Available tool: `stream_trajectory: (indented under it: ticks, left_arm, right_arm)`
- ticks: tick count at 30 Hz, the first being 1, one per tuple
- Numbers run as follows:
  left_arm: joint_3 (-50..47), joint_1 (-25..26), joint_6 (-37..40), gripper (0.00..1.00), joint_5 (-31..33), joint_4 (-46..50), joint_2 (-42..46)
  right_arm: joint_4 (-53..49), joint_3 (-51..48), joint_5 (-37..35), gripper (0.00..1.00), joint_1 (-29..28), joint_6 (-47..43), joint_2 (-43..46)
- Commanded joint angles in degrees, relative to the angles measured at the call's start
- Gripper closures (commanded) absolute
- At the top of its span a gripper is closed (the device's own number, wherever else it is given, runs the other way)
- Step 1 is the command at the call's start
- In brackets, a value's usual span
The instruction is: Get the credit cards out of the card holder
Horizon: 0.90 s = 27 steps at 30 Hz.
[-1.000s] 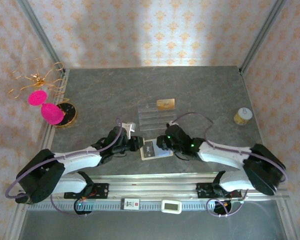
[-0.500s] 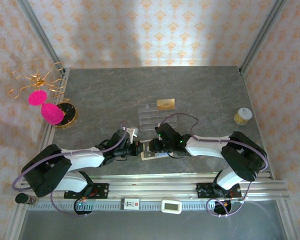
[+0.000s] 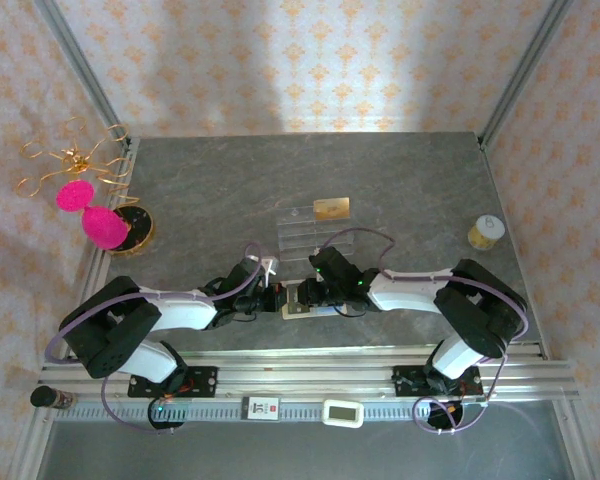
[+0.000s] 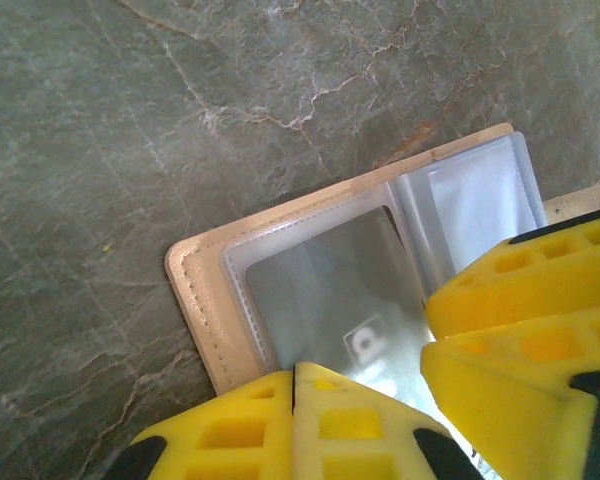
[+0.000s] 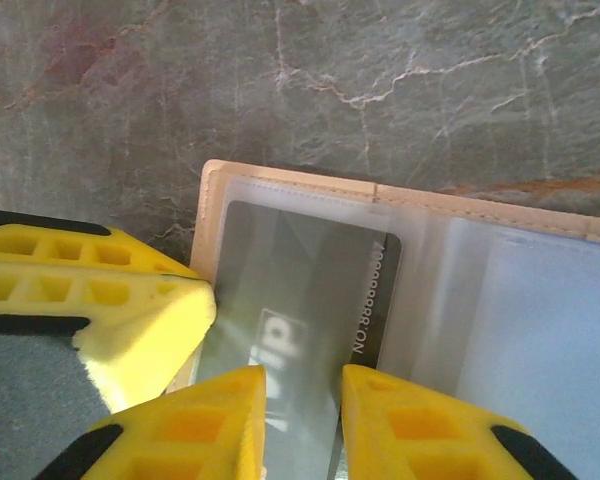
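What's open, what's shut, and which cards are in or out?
card holder, lying open.
dark card, inside its clear sleeve.
gold card, out, on the clear tray.
left gripper, shut at the holder's edge.
right gripper, slightly open over the dark card.

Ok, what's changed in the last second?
Both arms folded in closer. The left gripper shut its jaws at the edge of the holder; the right gripper narrowed its jaws over the dark card. The holder stayed open in place, the gold card still at the tray.
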<state>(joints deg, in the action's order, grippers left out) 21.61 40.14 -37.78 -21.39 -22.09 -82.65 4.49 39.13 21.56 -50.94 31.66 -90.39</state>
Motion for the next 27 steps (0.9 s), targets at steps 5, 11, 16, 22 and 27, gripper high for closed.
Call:
stream_trajectory:
  ticks: [5, 11, 16, 22, 27]
  left_arm:
    - [0.28, 0.2, 1.92, 1.0, 1.78, 4.76, -2.0]
    - [0.64, 0.1, 2.27, 1.0, 2.02, 4.89, -2.08]
    - [2.27, 0.33, 3.34, 1.0, 1.63, 6.48, 0.85]
    - [5.12, 2.31, 5.51, 1.0, 3.34, 10.51, 4.79]
    - [4.4, 2.84, 4.58, 1.0, 4.5, 10.82, 1.84]
  right_arm:
    - [-4.43, -1.03, -8.72, 0.77, 0.22, 2.62, 0.76]
    - [-6.97, -0.64, -11.38, 0.76, 0.22, 2.44, 2.5]
    - [-5.55, -0.46, -9.46, 0.73, 0.14, 1.12, 5.87]
    - [-3.73, -0.71, -1.88, 0.77, 2.09, 0.22, 6.58]
    - [-0.46, -1.76, 2.82, 0.81, 2.95, 1.67, 3.78]
